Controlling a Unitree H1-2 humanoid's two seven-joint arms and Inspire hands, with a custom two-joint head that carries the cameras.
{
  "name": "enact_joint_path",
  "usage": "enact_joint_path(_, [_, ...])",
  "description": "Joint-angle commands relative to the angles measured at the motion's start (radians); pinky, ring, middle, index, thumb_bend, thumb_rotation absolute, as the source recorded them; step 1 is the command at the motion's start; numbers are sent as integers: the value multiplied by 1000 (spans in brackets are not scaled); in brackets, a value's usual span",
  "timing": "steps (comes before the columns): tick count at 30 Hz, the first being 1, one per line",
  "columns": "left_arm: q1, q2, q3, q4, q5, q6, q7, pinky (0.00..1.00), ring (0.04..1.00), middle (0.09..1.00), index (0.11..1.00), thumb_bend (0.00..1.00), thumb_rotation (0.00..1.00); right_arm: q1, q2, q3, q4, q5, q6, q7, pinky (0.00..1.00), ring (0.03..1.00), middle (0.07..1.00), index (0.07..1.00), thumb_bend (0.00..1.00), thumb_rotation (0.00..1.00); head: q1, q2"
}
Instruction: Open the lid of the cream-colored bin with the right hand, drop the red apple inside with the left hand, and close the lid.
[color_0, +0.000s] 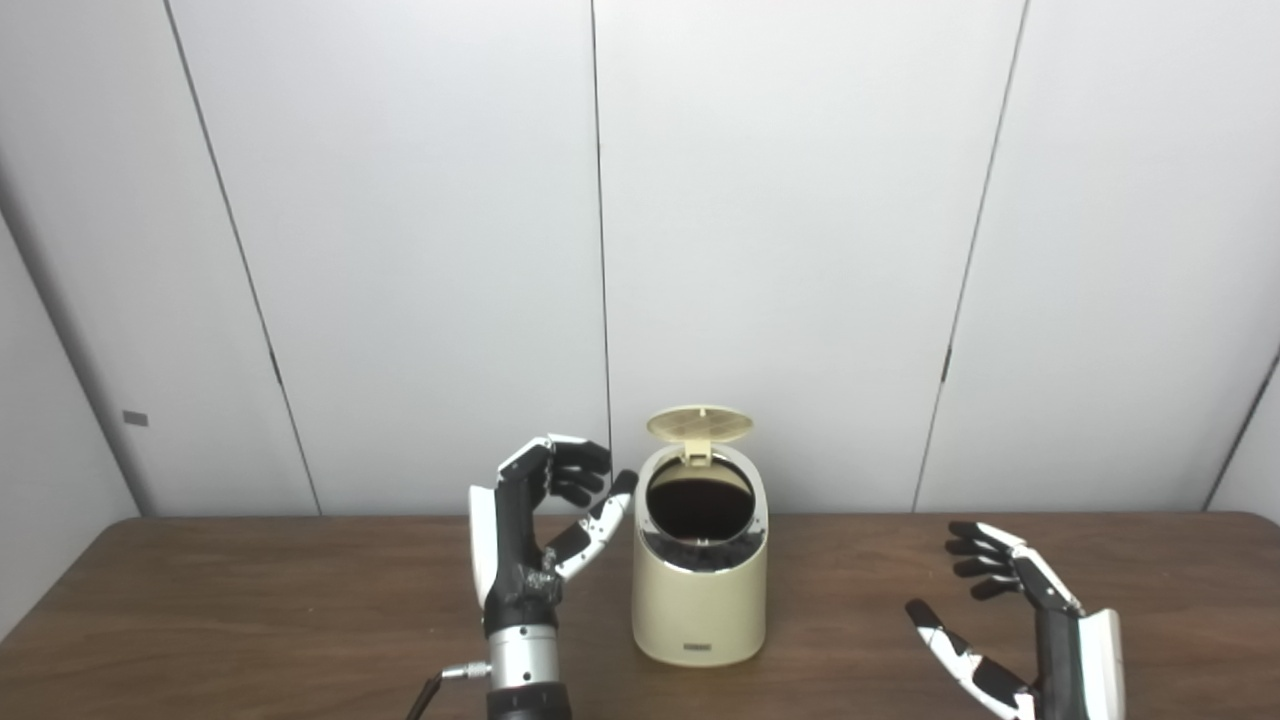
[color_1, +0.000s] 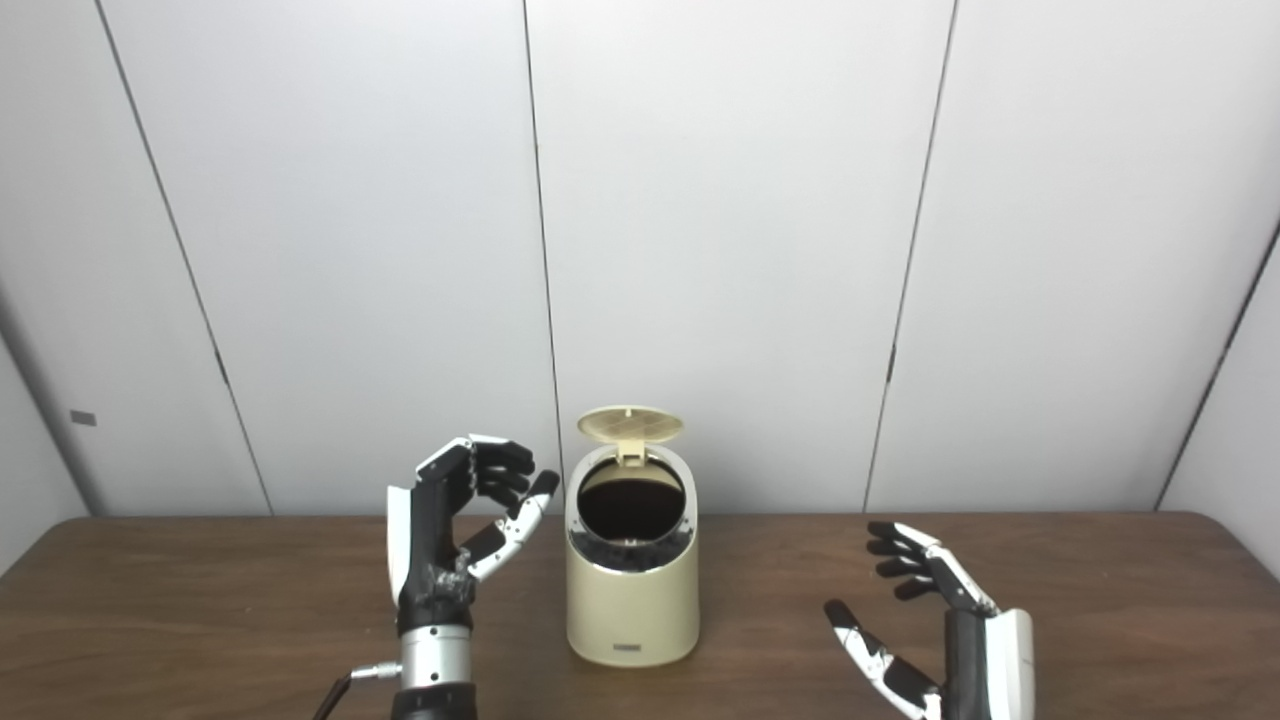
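R hand (color_0: 1020, 625) spread, empty, well apart from bin (color_0: 700, 590); lid (color_0: 700, 424) up; L hand (color_0: 545, 525) curled beside rim.

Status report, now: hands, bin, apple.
Left hand curled, empty, beside bin. Right hand open, clear of it. Lid up. Apple not visible.
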Motion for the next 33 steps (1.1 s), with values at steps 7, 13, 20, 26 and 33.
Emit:
enact_joint_path(7, [65, 16, 40, -195, -159, -22, -123, 355, 461, 469, 493, 504, 0, 88, 21, 15, 84, -13, -1, 3, 424, 551, 618, 681, 332, 171, -6, 2])
enact_joint_path(13, [168, 77, 30, -272, -136, -4, -213, 450, 517, 490, 492, 504, 0, 80, 4, 22, 79, 0, -40, 1, 479, 602, 674, 688, 348, 48, -7, 3])
enact_joint_path(20, [259, 130, 34, -283, -241, -11, -324, 555, 645, 668, 605, 347, 380, 74, -32, 32, -54, -59, 39, 83, 584, 683, 728, 717, 349, 362, -9, 5])
enact_joint_path(26, [288, 135, 47, -253, -222, -11, -344, 580, 675, 696, 693, 278, 706, 34, -47, 32, -265, -89, 154, 229, 637, 731, 754, 744, 431, 738, -25, 6])
enact_joint_path(33, [283, 122, 48, -212, -204, -30, -354, 617, 697, 702, 704, 303, 700, -78, -96, 48, -376, -133, 233, 405, 662, 767, 783, 780, 537, 889, -25, 3])
